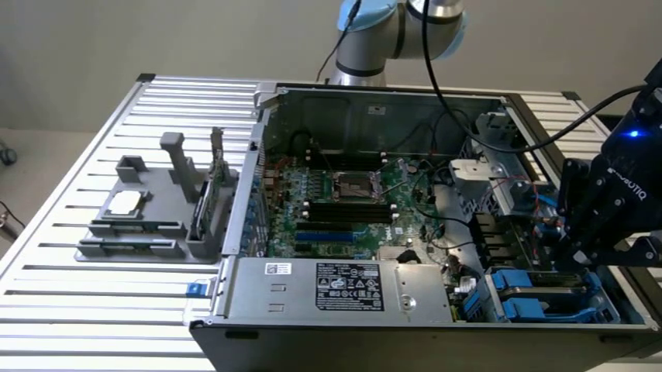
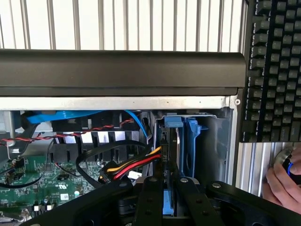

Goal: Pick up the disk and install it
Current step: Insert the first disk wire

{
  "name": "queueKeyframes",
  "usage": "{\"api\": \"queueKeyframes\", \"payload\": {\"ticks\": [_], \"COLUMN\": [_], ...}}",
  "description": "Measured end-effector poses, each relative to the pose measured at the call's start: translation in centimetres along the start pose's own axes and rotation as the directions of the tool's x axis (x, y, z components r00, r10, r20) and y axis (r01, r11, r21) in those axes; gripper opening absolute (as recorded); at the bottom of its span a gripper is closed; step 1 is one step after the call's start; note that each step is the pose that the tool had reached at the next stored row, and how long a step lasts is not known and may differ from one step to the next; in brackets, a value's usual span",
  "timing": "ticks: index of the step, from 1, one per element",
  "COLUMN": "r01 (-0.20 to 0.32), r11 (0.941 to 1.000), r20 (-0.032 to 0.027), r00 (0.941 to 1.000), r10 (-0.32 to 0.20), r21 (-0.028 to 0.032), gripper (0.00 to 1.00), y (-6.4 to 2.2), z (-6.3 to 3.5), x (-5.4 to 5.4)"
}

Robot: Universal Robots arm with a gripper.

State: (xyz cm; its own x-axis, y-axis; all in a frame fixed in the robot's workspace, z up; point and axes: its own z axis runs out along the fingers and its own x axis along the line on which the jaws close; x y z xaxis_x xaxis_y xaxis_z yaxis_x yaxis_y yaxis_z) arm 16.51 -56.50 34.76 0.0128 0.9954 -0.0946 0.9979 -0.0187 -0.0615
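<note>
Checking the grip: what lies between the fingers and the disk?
Nothing: in the wrist view the fingers sit straight on the thin dark part of the disk, between the blue ends of its frame; red and yellow wires pass beside it.

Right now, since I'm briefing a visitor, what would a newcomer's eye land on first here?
First, the big open computer case on the slatted metal table, its green board laid bare in the middle. Next, at the exterior view's right, the black gripper down among the blue drive bays, starting to open at the disk, between the blue ends of its frame. In the wrist view, a person's hand rests near a dark keyboard.
</note>
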Motion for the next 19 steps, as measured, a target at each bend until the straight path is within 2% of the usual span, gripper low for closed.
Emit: {"api": "queueKeyframes", "payload": {"ticks": [3, 5, 8, 9, 11, 15, 19], "r01": [-0.001, -0.002, -0.004, -0.005, -0.01, -0.033, -0.052], "r11": [1.0, 1.0, 1.0, 0.9999, 0.9999, 0.9991, 0.998], "r20": [0.0014, 0.0056, 0.0166, 0.0185, 0.0191, 0.0181, 0.0176], "r00": [1.0, 1.0, 0.9999, 0.9998, 0.9998, 0.9993, 0.9985], "r10": [0.001, 0.002, 0.003, 0.005, 0.01, 0.032, 0.051], "r21": [0.0066, 0.0082, 0.009, 0.0092, 0.0122, 0.0274, 0.035], "gripper": [0.16, 0.16, 0.16, 0.16, 0.16, 0.16, 0.16], "y": [0.09, 0.18, 0.41, 0.41, 0.41, 0.42, 0.55], "z": [0.12, 0.14, 0.14, 0.16, 0.2, 0.3, 0.37], "x": [0.02, 0.03, 0.04, 0.05, 0.05, 0.09, 0.15]}}
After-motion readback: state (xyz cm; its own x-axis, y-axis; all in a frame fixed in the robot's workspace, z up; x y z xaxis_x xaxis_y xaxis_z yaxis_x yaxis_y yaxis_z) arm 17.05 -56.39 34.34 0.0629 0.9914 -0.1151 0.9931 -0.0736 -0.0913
